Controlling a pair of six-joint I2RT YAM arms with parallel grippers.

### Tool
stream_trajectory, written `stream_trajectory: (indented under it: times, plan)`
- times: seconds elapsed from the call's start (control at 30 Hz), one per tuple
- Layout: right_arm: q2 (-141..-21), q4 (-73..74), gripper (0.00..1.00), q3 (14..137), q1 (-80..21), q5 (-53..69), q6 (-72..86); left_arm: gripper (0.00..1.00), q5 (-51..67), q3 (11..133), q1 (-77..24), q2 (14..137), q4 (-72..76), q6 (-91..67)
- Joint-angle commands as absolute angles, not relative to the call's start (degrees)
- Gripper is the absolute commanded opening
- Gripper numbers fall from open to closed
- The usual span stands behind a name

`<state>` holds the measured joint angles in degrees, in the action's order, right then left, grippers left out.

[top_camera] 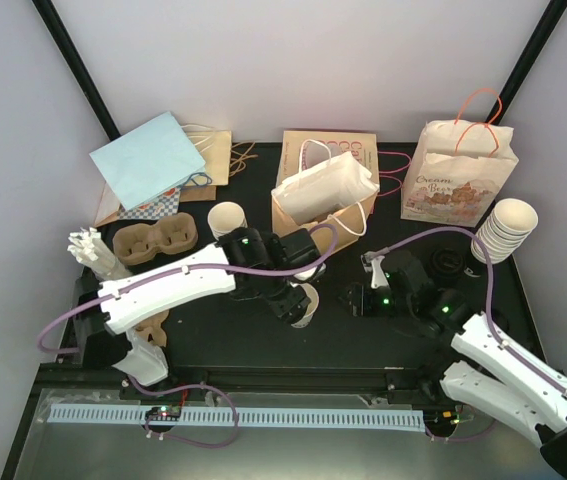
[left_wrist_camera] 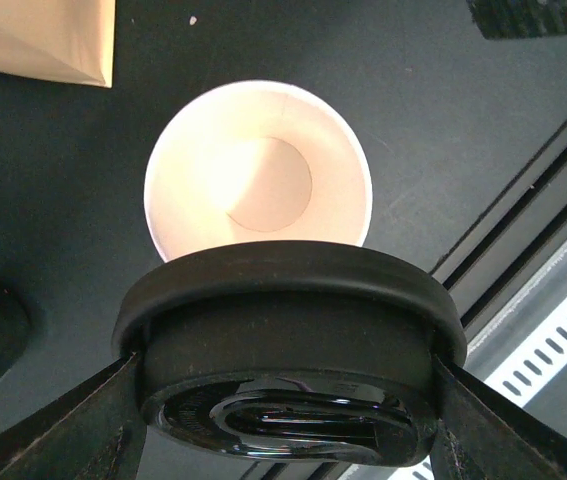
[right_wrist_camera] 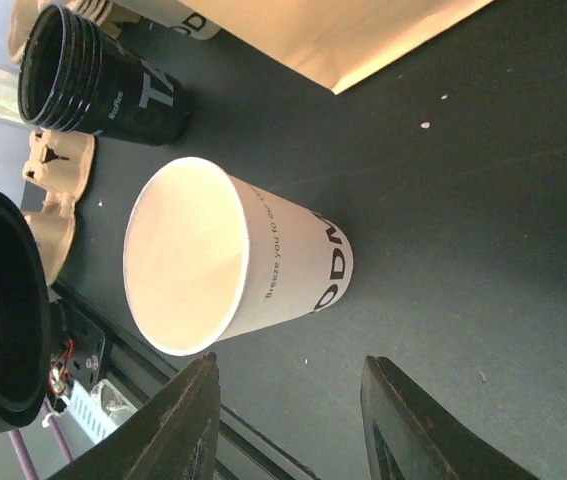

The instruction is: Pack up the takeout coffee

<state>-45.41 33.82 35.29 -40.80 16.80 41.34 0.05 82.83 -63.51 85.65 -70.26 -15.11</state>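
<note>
On the black surface [top_camera: 213, 345], about midway between the left and right edges and nearer the front edge than the back, the pale paper cup [left_wrist_camera: 258, 170] stands upright. Its long axis is vertical and its open mouth points straight up, so its bare round bottom shows inside; dark lettering runs along its side. The left end effector [left_wrist_camera: 288, 365] is clamped on the round black lid [left_wrist_camera: 288, 330], one finger pressed to each side of its rim. It holds the lid tilted above the cup's mouth, apart from the rim. The right end effector [right_wrist_camera: 291, 362] hangs just beside the cup with its fingers parted and nothing between them. Along the back edge stand a printed paper bag [top_camera: 458, 180] toward the right corner, a brown bag [top_camera: 298, 148] in the middle with a white bag [top_camera: 325, 185] lying against its front, and a blue bag [top_camera: 148, 158] toward the left corner. Near the right edge leans a stack of cups [top_camera: 503, 232], and a brown pulp carrier [top_camera: 153, 243] lies toward the left edge. A nested stack of black cups [right_wrist_camera: 98, 85] stands upright near the cup.
</note>
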Motion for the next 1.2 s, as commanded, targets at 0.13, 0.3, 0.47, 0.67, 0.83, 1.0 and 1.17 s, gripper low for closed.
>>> stream_trajectory:
  times: [0.13, 0.3, 0.47, 0.67, 0.83, 1.0, 1.17]
  plan:
    - [-39.52, 30.62, 0.42, 32.36, -41.02, 12.62, 42.60, 0.68, -6.34, 90.31, -65.44, 91.51, -77.17, -17.42]
    - [-43.18, 27.26, 0.43, 33.60, -41.00, 12.63, 40.81, 0.67, -8.20, 91.07, -65.95, 90.05, -77.85, -18.30]
    - [-52.40, 22.36, 0.42, 40.01, -41.00, 11.88, 39.11, 0.67, -8.70, 90.38, -66.44, 88.20, -78.12, -18.96]
    - [-62.93, 17.44, 0.41, 46.52, -40.81, 10.77, 39.02, 0.67, -8.98, 90.29, -66.53, 87.86, -79.09, -19.39]
    - [-68.65, 14.41, 0.41, 48.47, -39.58, 10.24, 39.15, 0.67, -8.76, 89.55, -66.66, 86.98, -78.87, -19.67]
    - [-72.32, 10.04, 0.41, 48.22, -37.79, 11.14, 38.93, 0.67, -8.62, 88.56, -66.70, 86.03, -78.72, -19.52]
    - [-78.19, 7.74, 0.41, 51.07, -37.34, 10.26, 37.82, 0.67, -8.55, 88.32, -66.71, 85.40, -78.98, -19.10]
